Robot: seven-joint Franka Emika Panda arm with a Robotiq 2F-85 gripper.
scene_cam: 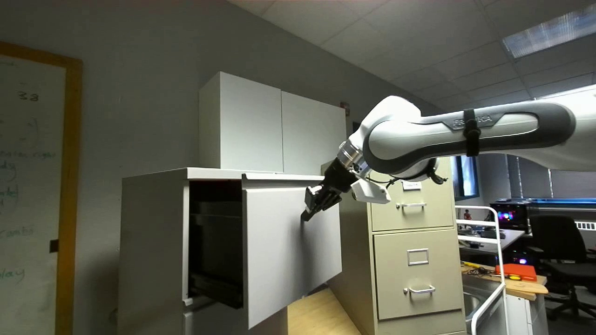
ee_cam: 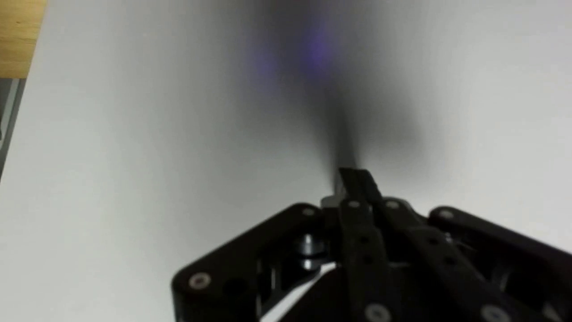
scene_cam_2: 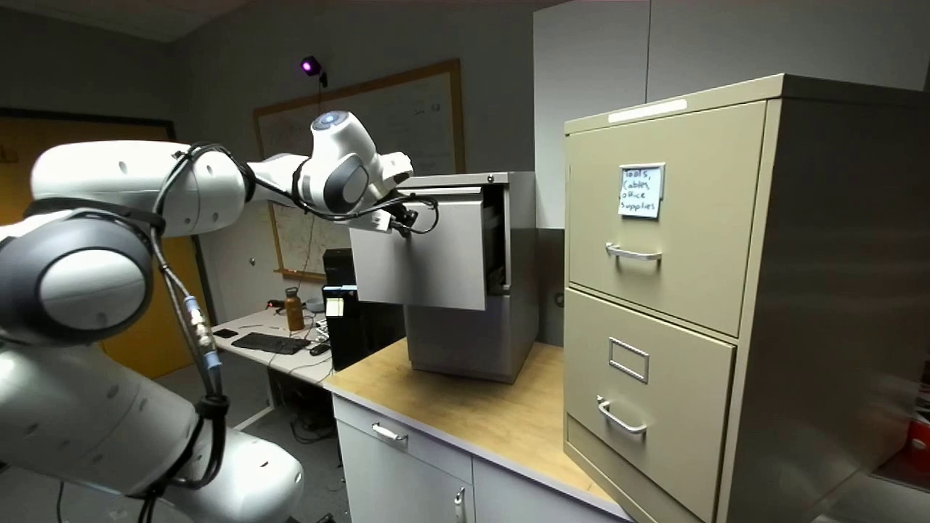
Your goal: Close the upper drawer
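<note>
- One push left, by judgement, with approach seemingly done: leaves the upper drawer [scene_cam: 289, 246] partly out of the pale grey cabinet [scene_cam: 151, 232].
- Holds nothing with the closed claw [ee_cam: 356, 174], placed at the front panel [scene_cam_2: 436, 269]; cannot tell whether touching or just beside.
- Shows a mostly dark interior [scene_cam: 216, 223]; cannot make out contents.
- Reads "Tools, Cables, office supplies" on the label [scene_cam_2: 641, 192] of the beige filing cabinet [scene_cam_2: 814, 290]; hides contents.

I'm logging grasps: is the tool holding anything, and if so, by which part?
Nothing is held: the tool is shut with nothing in its grip, at the flat front of the upper drawer.
</note>
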